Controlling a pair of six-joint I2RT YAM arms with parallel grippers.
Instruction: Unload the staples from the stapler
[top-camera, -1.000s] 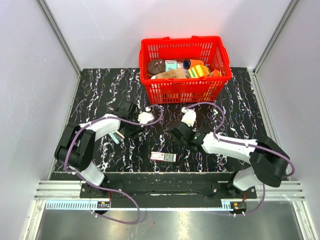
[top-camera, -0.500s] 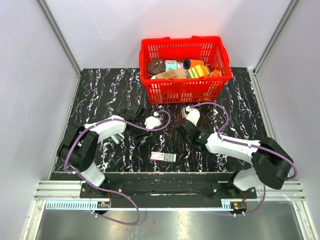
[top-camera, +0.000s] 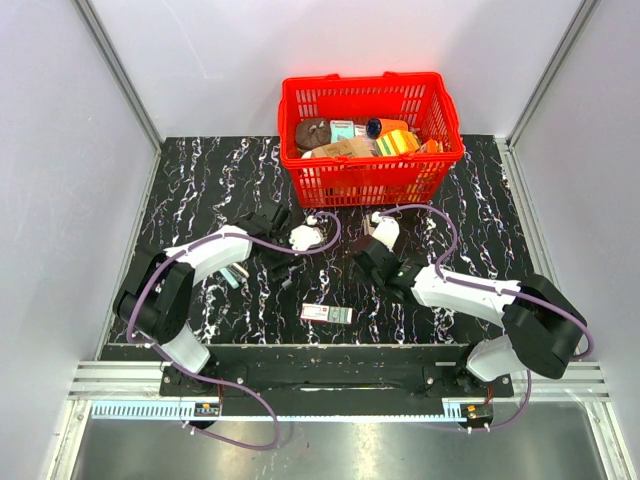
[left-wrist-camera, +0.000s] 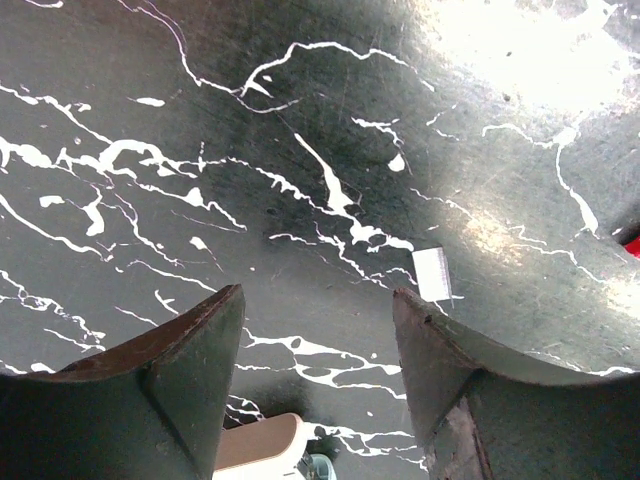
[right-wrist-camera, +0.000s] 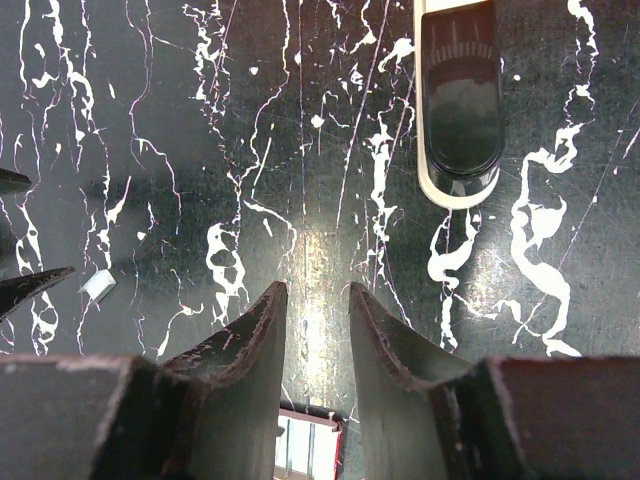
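Observation:
The staples (left-wrist-camera: 433, 272) are a short silvery strip lying loose on the black marbled table, just beyond my left gripper's right finger; they also show in the right wrist view (right-wrist-camera: 97, 285). My left gripper (left-wrist-camera: 318, 292) is open and empty above the table, left of centre in the top view (top-camera: 278, 250). A cream object with a teal part (left-wrist-camera: 255, 445), possibly the stapler, lies beside the left arm (top-camera: 232, 272). My right gripper (right-wrist-camera: 316, 287) is narrowly open and empty, right of centre (top-camera: 362, 262).
A glossy black oblong with a cream rim (right-wrist-camera: 458, 110) lies ahead and right of the right gripper. A flat red-and-white box (top-camera: 327, 314) lies near the front. A red basket (top-camera: 445, 150) full of items stands at the back.
My left gripper has moved right, toward the table's centre. My right gripper has shifted slightly right. The box and basket have not moved.

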